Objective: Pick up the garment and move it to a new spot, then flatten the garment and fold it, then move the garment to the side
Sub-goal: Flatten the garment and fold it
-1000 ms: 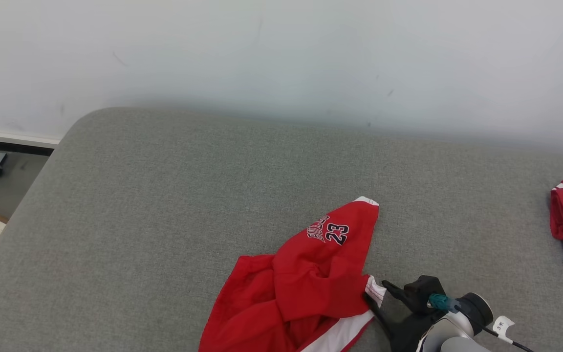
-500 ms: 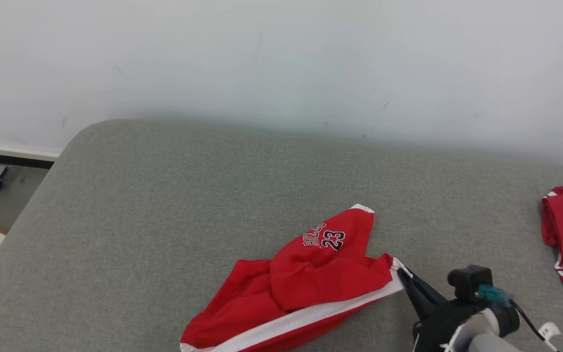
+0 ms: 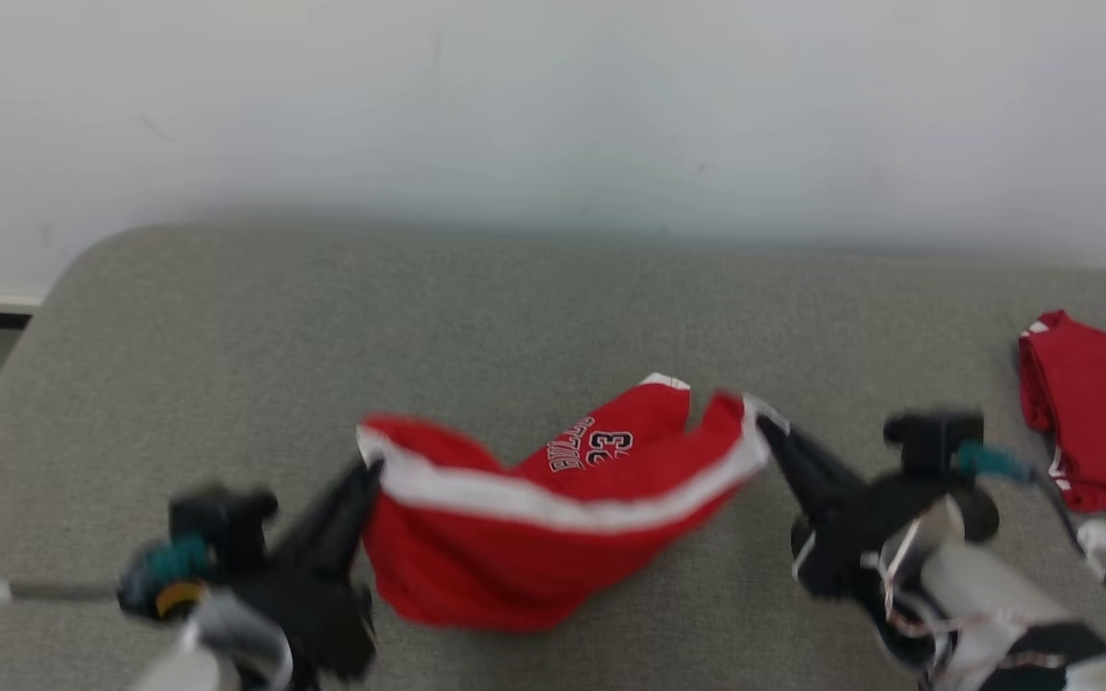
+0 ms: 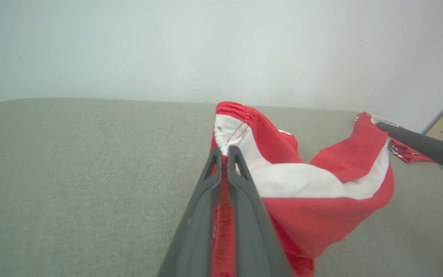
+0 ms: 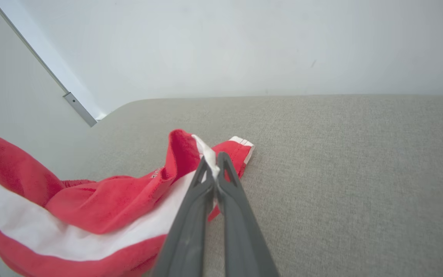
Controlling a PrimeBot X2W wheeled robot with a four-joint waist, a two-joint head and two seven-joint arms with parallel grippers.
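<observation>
The garment [image 3: 534,499] is a pair of red shorts with a white side stripe and a "23" print, stretched between both grippers above the grey cushion [image 3: 515,307]. My left gripper [image 3: 372,467] is shut on its left white-edged corner; the left wrist view has that gripper [image 4: 223,151] pinching the gathered waistband of the garment [image 4: 313,200]. My right gripper [image 3: 762,428] is shut on the right corner; in the right wrist view this gripper [image 5: 212,161] clamps the white trim of the garment [image 5: 102,207]. The cloth sags in the middle, its lower part on the cushion.
A second red garment [image 3: 1091,413] lies at the cushion's right edge. A white wall [image 3: 553,96] stands behind the cushion. The cushion's rounded left corner [image 3: 83,259] drops to the floor. Open grey surface lies behind the shorts.
The left gripper has come into view holding the left corner. Both grippers have lifted the shorts and pulled them out sideways. The head camera has shifted and the picture is blurred.
</observation>
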